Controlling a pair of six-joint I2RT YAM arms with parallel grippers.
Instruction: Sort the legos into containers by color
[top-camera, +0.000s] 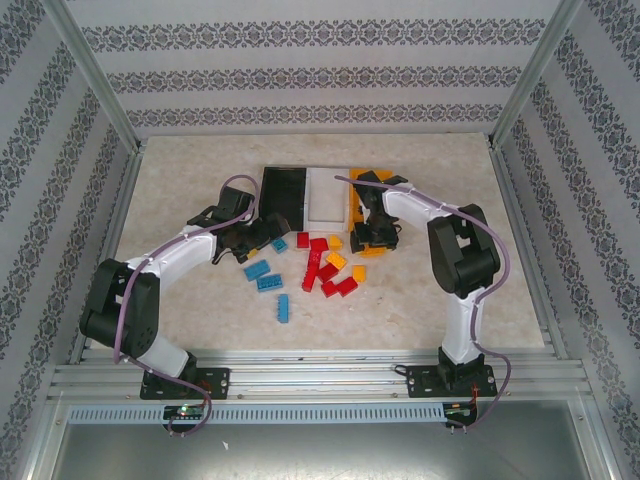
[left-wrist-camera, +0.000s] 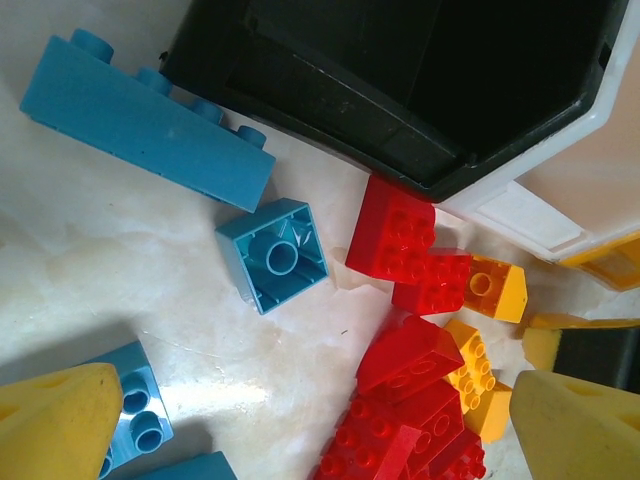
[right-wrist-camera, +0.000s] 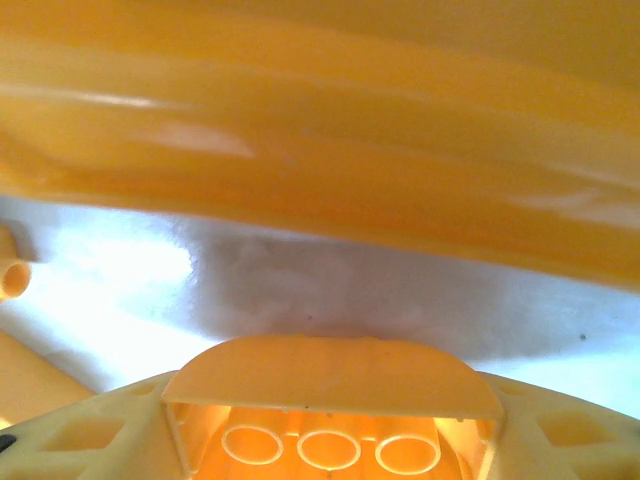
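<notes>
Legos lie loose on the table in front of the containers: blue ones (top-camera: 262, 273) on the left, red ones (top-camera: 325, 270) in the middle, orange-yellow ones (top-camera: 337, 260) among the red. The black bin (top-camera: 282, 195), white bin (top-camera: 327, 195) and orange-yellow bin (top-camera: 354, 205) stand in a row. My left gripper (top-camera: 266, 240) hangs open above the blue and red legos, nothing between its fingers (left-wrist-camera: 60, 425); an upturned blue lego (left-wrist-camera: 275, 255) lies just ahead. My right gripper (right-wrist-camera: 330, 445) is shut on an orange-yellow lego (right-wrist-camera: 330, 380), hollow side facing the camera, low beside the orange-yellow bin's wall (right-wrist-camera: 320, 150).
A long blue lego (left-wrist-camera: 140, 125) lies against the black bin's corner (left-wrist-camera: 300, 90). Red legos (left-wrist-camera: 400, 235) are heaped to the right of my left gripper. Metal frame posts and patterned walls close in the table on three sides.
</notes>
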